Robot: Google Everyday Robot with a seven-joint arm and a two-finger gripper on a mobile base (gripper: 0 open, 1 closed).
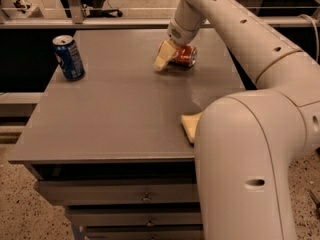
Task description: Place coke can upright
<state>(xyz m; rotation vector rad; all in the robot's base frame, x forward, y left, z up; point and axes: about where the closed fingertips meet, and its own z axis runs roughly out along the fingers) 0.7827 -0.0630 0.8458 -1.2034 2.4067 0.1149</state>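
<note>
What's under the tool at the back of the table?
The coke can, lying on its side on the table. The tool covers one end of the can, so that part is hidden.

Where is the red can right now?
The coke can lies on its side near the table's back, a little right of centre, at the pincer; the blue can stands far left.
</note>
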